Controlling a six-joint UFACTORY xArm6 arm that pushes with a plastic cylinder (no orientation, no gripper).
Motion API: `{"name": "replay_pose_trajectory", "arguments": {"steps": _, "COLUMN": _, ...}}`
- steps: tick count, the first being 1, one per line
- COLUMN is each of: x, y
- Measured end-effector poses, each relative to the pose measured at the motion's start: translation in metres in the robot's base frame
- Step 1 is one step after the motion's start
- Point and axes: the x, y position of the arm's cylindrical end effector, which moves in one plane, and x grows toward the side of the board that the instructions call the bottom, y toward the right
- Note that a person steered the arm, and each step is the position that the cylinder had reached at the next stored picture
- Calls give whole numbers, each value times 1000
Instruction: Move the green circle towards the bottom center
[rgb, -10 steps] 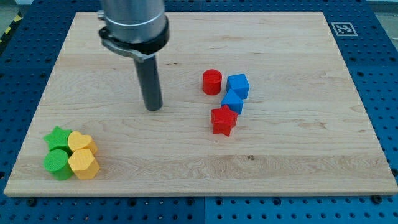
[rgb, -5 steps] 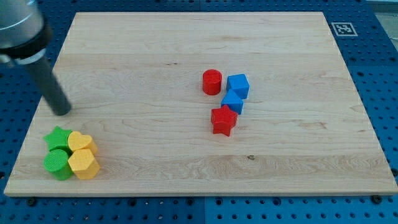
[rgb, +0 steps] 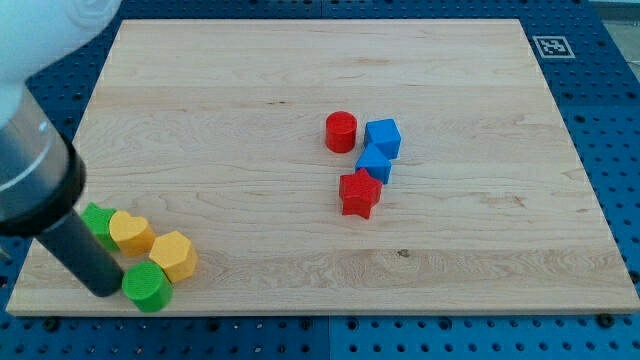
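The green circle (rgb: 146, 287) lies near the board's bottom left corner. My tip (rgb: 103, 288) rests on the board just to its left, touching or almost touching it. A yellow hexagon (rgb: 174, 255) sits just up and right of the green circle. A second yellow block (rgb: 131, 231) lies to the left of the hexagon. A green star (rgb: 99, 221) shows partly behind my rod, left of that yellow block.
A red circle (rgb: 340, 131), a blue cube, a blue triangle and a red star (rgb: 359, 193) cluster near the board's middle. The wooden board (rgb: 320, 60) lies on a blue pegboard. A marker tag (rgb: 551, 45) sits at the top right corner.
My tip swept from the board's middle to the left edge, then down to the bottom left. The green circle slid down and right; the yellow hexagon shifted right, and the cluster spread apart.
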Motion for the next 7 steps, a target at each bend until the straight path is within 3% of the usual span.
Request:
{"name": "replay_pose_trajectory", "arguments": {"steps": 1, "x": -20, "y": -24}}
{"name": "replay_pose_trajectory", "arguments": {"steps": 3, "x": -32, "y": 8}}
{"name": "replay_pose_trajectory", "arguments": {"steps": 5, "x": -32, "y": 21}}
{"name": "replay_pose_trajectory", "arguments": {"steps": 7, "x": -6, "y": 32}}
